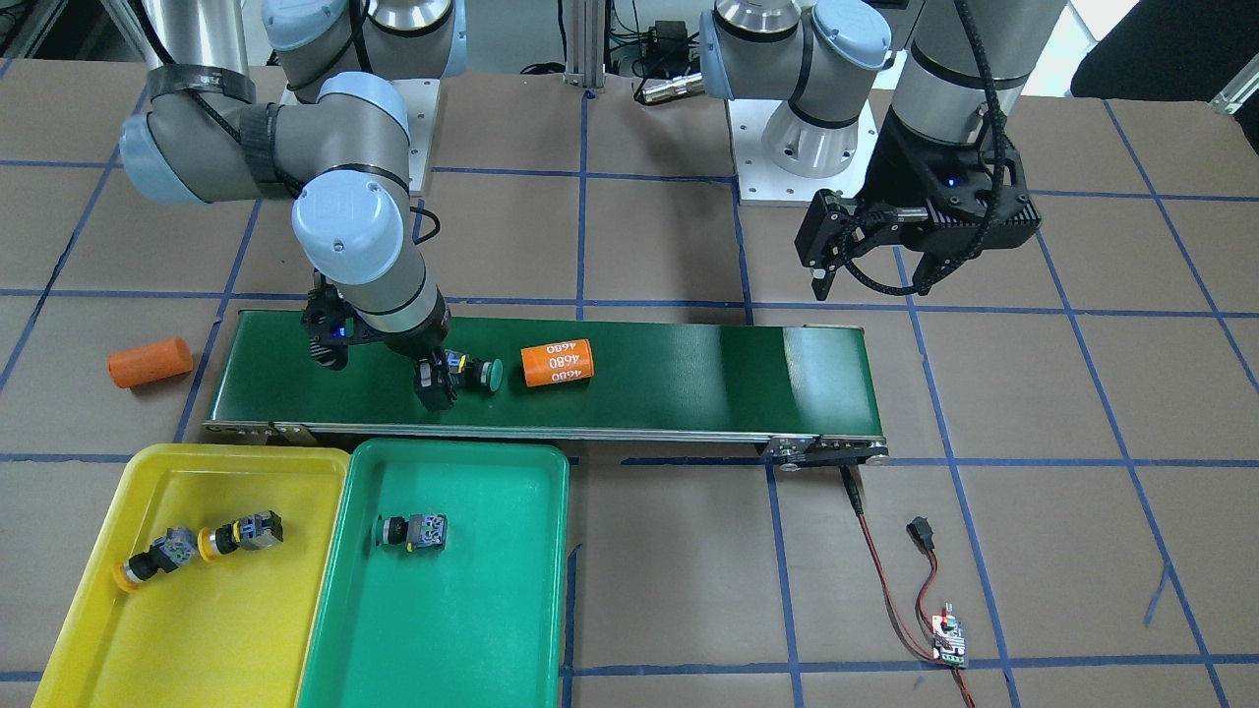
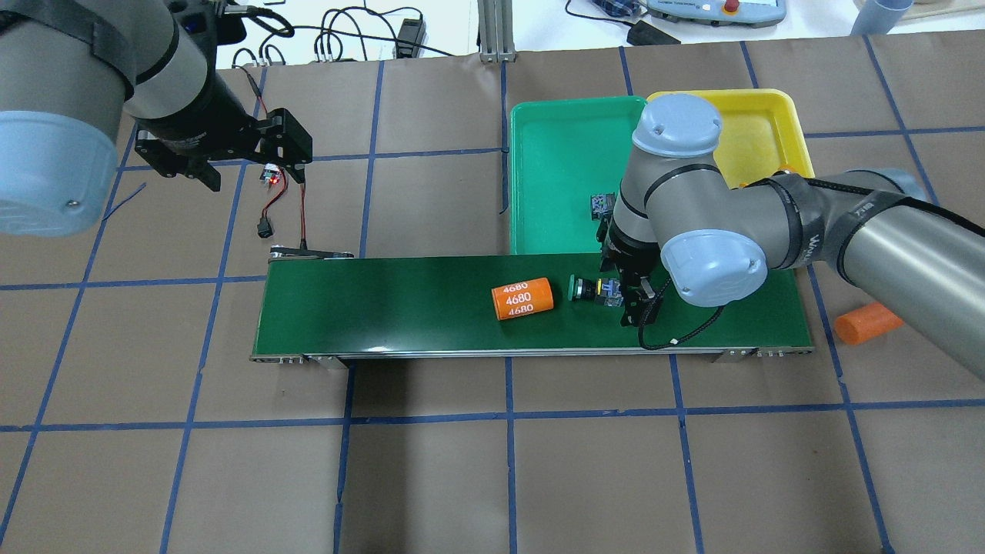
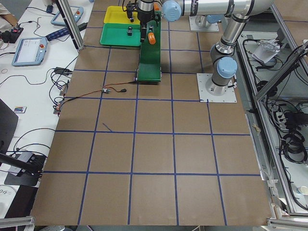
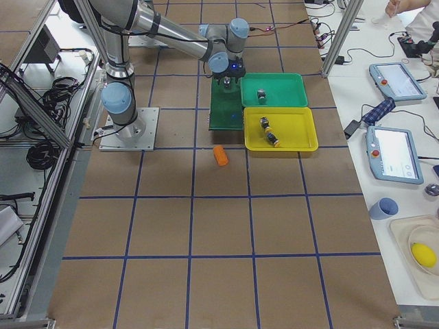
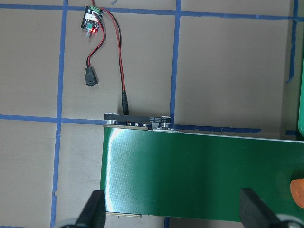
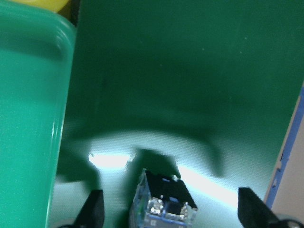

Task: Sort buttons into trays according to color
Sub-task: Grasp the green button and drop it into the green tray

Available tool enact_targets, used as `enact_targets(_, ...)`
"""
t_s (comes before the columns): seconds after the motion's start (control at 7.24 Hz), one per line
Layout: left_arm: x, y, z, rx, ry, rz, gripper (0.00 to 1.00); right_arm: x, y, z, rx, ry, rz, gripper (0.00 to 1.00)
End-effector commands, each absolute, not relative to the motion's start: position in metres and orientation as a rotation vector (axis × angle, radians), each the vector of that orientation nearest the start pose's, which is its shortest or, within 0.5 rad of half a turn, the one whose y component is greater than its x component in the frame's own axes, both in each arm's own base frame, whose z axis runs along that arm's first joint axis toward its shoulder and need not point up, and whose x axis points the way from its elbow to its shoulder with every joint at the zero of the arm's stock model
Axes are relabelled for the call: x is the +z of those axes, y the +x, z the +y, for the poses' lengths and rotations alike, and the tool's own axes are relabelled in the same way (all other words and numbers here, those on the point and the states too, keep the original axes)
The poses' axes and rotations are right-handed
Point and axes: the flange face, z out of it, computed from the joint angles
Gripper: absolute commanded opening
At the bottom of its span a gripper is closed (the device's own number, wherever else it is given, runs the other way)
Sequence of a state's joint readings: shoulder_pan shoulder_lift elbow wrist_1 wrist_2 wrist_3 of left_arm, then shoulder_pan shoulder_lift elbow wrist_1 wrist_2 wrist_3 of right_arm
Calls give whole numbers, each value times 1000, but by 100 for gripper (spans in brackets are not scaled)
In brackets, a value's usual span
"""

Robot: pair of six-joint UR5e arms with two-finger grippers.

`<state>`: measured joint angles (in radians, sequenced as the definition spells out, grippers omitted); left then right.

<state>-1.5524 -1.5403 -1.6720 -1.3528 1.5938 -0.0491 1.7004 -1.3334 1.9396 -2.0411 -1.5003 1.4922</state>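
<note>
A green button lies on its side on the dark-green conveyor belt. My right gripper is low over the belt with its jaws open on either side of the button's grey body, not closed on it. A second green button lies in the green tray. Two yellow buttons lie in the yellow tray. My left gripper is open and empty, raised high over the belt's other end.
An orange cylinder marked 4680 lies on the belt beside the green button. Another orange cylinder lies on the table past the belt's end. A small controller board with red and black wires lies by the belt's motor end.
</note>
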Motion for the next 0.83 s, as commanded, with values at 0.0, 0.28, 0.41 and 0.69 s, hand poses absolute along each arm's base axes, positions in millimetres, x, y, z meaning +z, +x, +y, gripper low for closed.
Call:
enact_targets(0.0, 476, -122, -494, -230, -108, 3111, 100, 234, 205, -482, 244, 2005, 2484, 74)
enact_targets(0.28, 476, -122, -492, -230, -108, 3111, 100, 243, 204, -488, 192, 1945, 2491, 0)
enact_targets(0.41, 471, -122, -488, -221, -107, 3113, 100, 252, 201, -496, 112, 1923, 2457, 0)
enact_targets(0.69, 465, -121, -484, -221, -110, 3115, 100, 283, 194, -517, 11, 1891, 2423, 0)
